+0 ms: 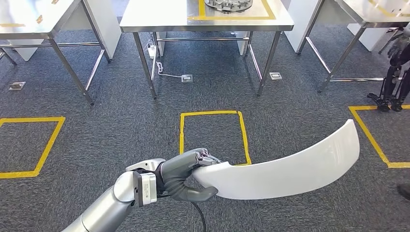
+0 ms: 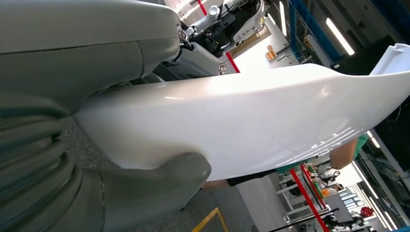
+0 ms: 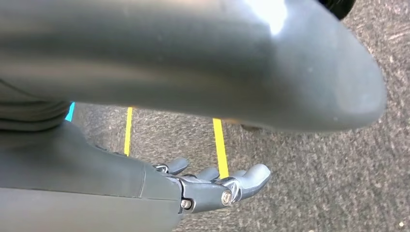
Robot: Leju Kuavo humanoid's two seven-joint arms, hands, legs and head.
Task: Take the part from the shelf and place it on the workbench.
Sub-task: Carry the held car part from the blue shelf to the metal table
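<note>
While our left hand [image 1: 191,174] grips one long white curved part [image 1: 295,166] by its narrow end, carrying it low over the carpet, our right hand [image 3: 217,186] hangs empty with its fingers apart. We judge the carry is under way; next we must walk past one yellow floor square [image 1: 212,133] to the middle worktop [image 1: 159,21], one of three ahead.

Even, bright overhead light in the head view, shadows soft, picture sharp. The left wrist view shows glare streaks on the glossy white curved panel [image 2: 251,121]. The right wrist view's near grey thumb [image 3: 232,63] is blurred.
</note>
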